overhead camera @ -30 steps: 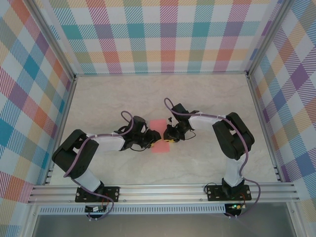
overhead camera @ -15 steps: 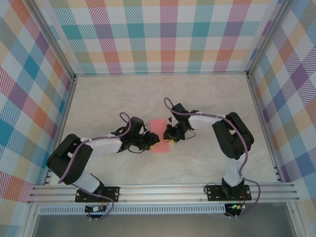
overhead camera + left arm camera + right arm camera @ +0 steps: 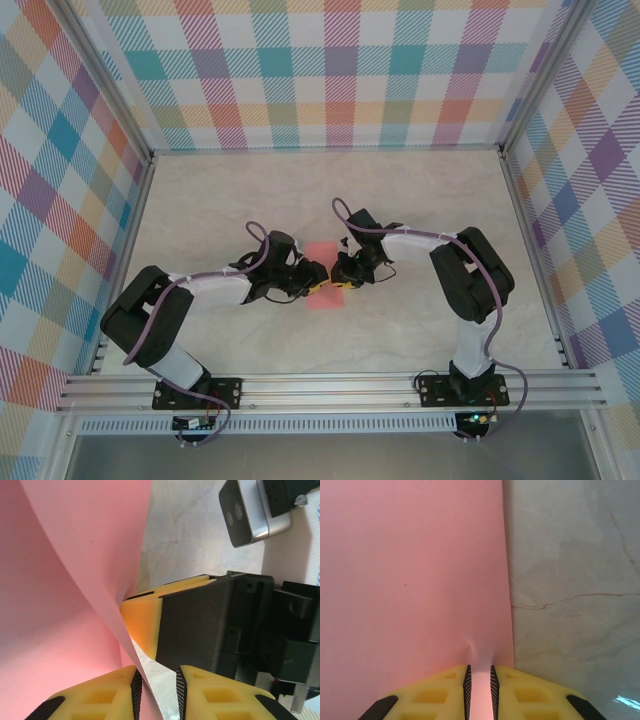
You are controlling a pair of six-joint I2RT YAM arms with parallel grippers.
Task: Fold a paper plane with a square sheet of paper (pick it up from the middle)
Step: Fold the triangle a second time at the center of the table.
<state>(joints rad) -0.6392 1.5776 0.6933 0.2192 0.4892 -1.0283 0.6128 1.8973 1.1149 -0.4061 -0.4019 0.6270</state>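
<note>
R hand [image 3: 480, 670] nearly shut, pinching a raised ridge at the edge of the square sheet of paper [image 3: 415, 565]. L hand [image 3: 158, 677] right opposite, jaws narrow w/ the curled paper edge btwn them, slim gap showing; can't tell if it's gripping. Sheet's mid-table [image 3: 570, 555], btwn both hands.

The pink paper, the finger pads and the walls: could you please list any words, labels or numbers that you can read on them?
There is no readable text.
The sheet of paper is plain and unmarked.
The yellow finger pads bear only moulded hollows.
The walls show only a coloured check pattern, and the table only marble veining.
</note>
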